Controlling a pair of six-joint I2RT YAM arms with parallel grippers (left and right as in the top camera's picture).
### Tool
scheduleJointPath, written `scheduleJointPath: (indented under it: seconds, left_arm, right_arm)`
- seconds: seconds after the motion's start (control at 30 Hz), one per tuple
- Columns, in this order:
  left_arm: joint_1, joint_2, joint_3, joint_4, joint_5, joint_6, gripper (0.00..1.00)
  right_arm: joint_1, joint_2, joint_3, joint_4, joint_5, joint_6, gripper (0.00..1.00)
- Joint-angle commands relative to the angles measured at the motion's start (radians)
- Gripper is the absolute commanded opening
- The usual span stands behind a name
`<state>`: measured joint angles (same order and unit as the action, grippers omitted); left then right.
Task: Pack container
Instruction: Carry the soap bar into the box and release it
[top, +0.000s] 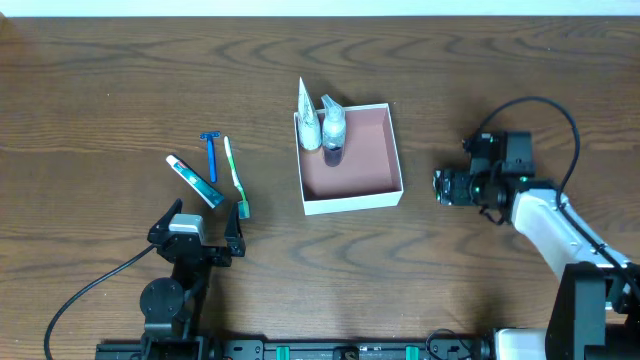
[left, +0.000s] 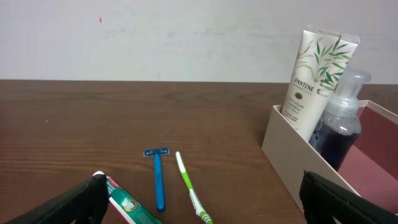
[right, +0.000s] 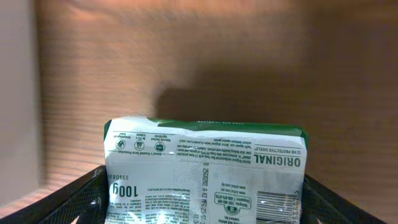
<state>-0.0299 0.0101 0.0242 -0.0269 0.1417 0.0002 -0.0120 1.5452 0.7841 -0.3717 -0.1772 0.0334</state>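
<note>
The container (top: 372, 150), a square white box with a reddish-brown inside, sits mid-table. A white Pantene tube (top: 308, 118) and a clear pump bottle (top: 333, 130) stand in its far left corner. A toothpaste tube (top: 193, 180), a blue razor (top: 211, 155) and a green toothbrush (top: 236, 175) lie on the table to its left. My left gripper (top: 205, 217) is open and empty just in front of them. My right gripper (top: 447, 187) is to the right of the container, closing on a green-and-white soap pack (right: 205, 162).
In the left wrist view the container's white wall (left: 292, 162) is on the right, with the tube (left: 314, 74) and bottle (left: 341, 124) behind it. The razor (left: 158, 180), toothbrush (left: 189, 190) and toothpaste (left: 127, 205) lie between my fingers.
</note>
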Motion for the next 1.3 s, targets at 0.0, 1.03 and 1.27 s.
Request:
scheduleJointPath:
  seconds: [0.0, 1.03, 1.27]
  left_arm:
    - [-0.004, -0.006, -0.02, -0.029, -0.001, 0.0, 0.98]
    - [-0.004, -0.006, -0.02, -0.029, -0.001, 0.0, 0.98]
    - [-0.004, -0.006, -0.02, -0.029, -0.001, 0.0, 0.98]
  right_arm:
    - [-0.006, -0.001, 0.117, -0.044, -0.078, -0.005, 0.82]
    - [0.352, 0.069, 0.444, -0.029, -0.074, 0.13, 0.84]
    - [0.389, 0.199, 0.444, 0.071, -0.074, 0.209, 0.84]
